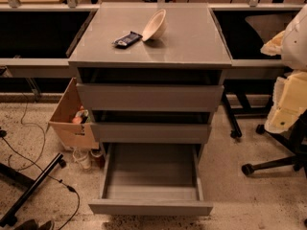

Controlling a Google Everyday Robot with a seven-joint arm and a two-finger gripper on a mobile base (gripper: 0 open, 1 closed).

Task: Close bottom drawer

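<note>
The bottom drawer (150, 207) is pulled far out of the grey cabinet (192, 42), and its empty grey tray faces up. Its flat front is close to the lower edge of the view. The mid-sized drawer (150, 132) and the tall top drawer (149, 97) above it each stand slightly out. My arm shows as white and cream parts at the right edge, with the gripper (284, 110) at its lower end. It hangs well to the right of the cabinet, at about the height of the upper drawers, and touches nothing.
A white bowl (154, 25) on its side and a dark packet (127, 39) lie on the cabinet top. A cardboard box (67, 116) and cups (82, 158) sit on the floor to the left. There is a black stand leg (29, 190) with cables at the lower left. Chair wheels (268, 166) are on the right.
</note>
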